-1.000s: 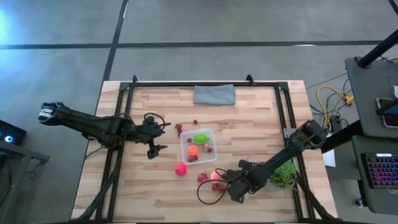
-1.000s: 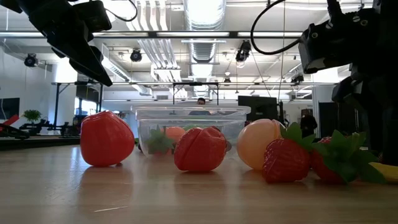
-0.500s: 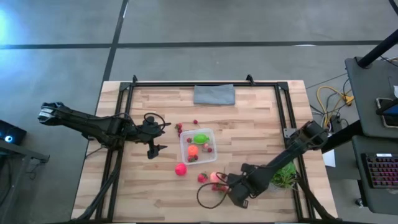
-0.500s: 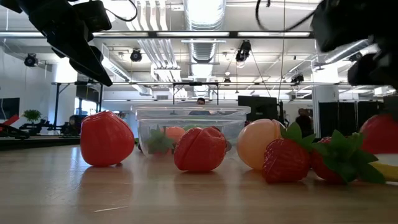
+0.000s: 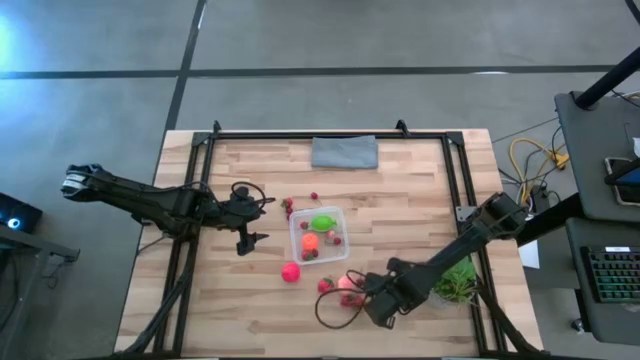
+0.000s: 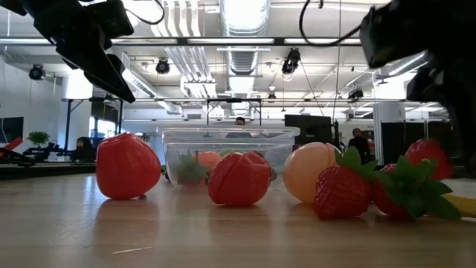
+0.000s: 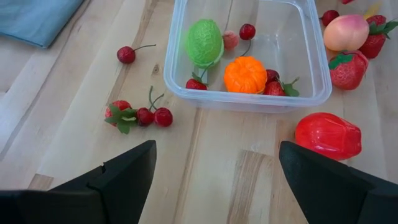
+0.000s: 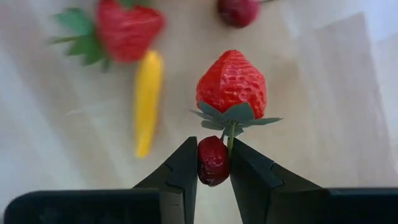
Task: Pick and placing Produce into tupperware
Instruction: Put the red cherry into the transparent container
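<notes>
The tupperware [image 5: 319, 235] is a clear box at mid-table holding a green ball [image 7: 204, 42], an orange ball [image 7: 245, 74] and small red berries. Loose produce lies around it: a pink-red ball [image 5: 291, 271], a peach ball [image 5: 347, 284], strawberries [image 6: 342, 192] and cherries [image 7: 138, 115]. My right gripper [image 8: 213, 149] hovers near the table's near edge, right of the peach ball, shut on a strawberry bunch [image 8: 231, 84]. My left gripper [image 7: 216, 146] is open and hangs above the table left of the box. My right gripper pinches a small dark-red berry [image 8: 213, 163] between its two fingers, next to the green stem of the strawberry. It comes from above, pointing down. The strawberry [image 6: 428, 156] with its green leaves hangs beyond the fingertips, lifted clear of the table.
A grey folded cloth [image 5: 344, 152] lies at the far edge. A leafy green plant [image 5: 455, 283] stands by the right arm. Below the right gripper lie a yellow toy piece [image 8: 147, 102] and another strawberry [image 8: 124, 25]. A black frame [image 5: 190, 230] borders the wooden table.
My right gripper has risen from the pile of strawberries at the table's near right, carrying the strawberry bunch up clear of the table. It shifted slightly toward the near edge and then back. The left arm kept still.
</notes>
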